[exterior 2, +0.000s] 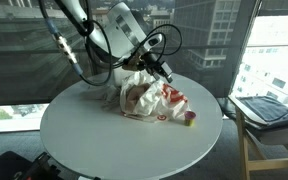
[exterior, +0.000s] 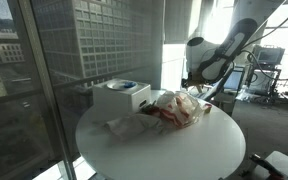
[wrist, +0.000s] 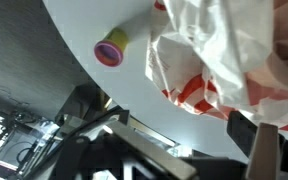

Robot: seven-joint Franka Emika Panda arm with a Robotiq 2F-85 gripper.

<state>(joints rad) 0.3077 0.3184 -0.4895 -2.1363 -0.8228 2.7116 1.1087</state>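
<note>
- Bag point(exterior 2: 144, 98) of crumpled white plastic with red print lies on the far half of the round table point(exterior 2: 84, 135); its contents cannot be made out.
- Above the bag's right top hangs the claw point(exterior 2: 166, 76), spread wide and holding nothing.
- Just right of the bag, near the table's right edge, lies a small cup point(exterior 2: 189, 119), pink and yellow.
- In an exterior view, a white box point(exterior: 121, 97) stands left of the bag.
- Bare tabletop spreads near and left.

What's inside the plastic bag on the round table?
Something tan-brown, but the crumpled white and red plastic bag hides what it is. A small yellow and pink cup sits outside it on the table.
</note>
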